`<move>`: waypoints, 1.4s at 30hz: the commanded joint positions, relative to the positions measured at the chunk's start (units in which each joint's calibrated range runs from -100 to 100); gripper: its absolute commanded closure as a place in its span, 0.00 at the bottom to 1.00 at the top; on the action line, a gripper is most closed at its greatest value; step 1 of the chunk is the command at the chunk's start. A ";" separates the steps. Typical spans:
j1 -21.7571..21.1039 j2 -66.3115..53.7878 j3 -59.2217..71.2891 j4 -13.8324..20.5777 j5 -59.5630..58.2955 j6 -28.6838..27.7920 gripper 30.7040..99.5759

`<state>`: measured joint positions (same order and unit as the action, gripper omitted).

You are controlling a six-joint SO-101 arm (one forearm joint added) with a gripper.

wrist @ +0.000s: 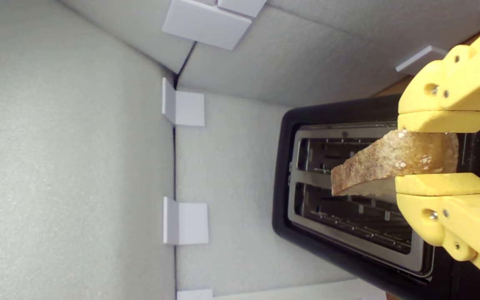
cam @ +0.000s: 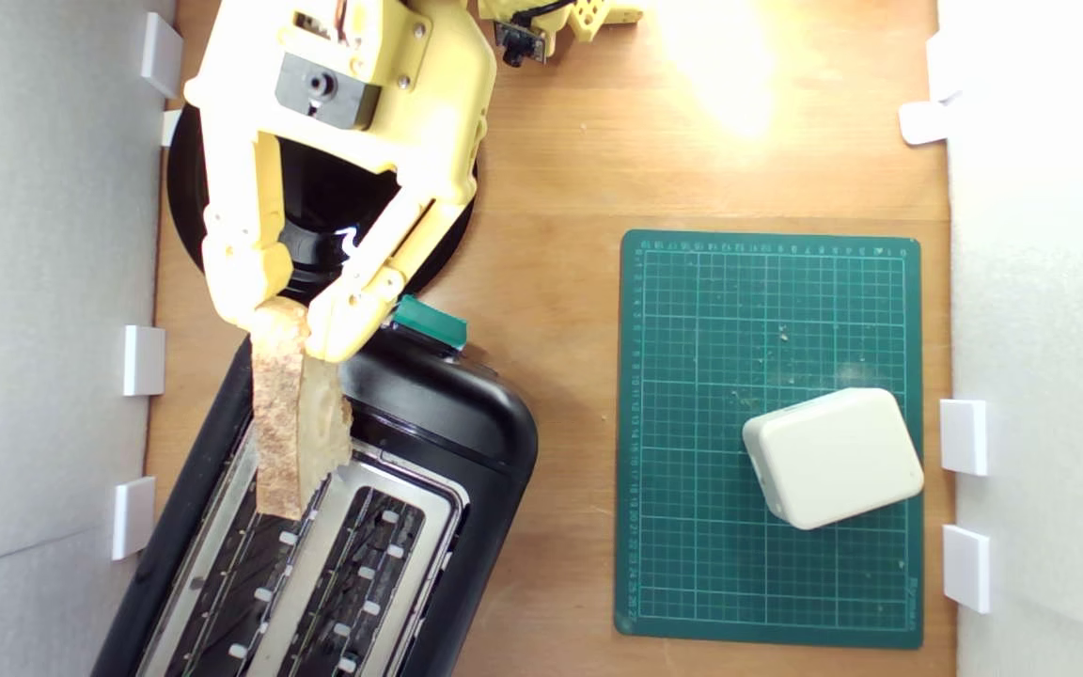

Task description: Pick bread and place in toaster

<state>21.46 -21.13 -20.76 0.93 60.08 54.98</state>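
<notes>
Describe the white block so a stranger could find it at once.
Find the green cutting mat on the exterior view's right side of the wooden table. The white block sits on its lower right part. It is smooth and round-cornered, far from the toaster and bread.

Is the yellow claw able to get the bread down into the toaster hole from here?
Probably yes. The gripper holds the bread on edge above the toaster, both slots look empty, and nothing lies between. It may need lining up first.
</notes>
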 commanded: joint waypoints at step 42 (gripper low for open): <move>4.16 8.15 -6.89 0.70 -6.59 -0.13 0.68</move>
<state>24.67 -13.82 -24.36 1.02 55.85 54.98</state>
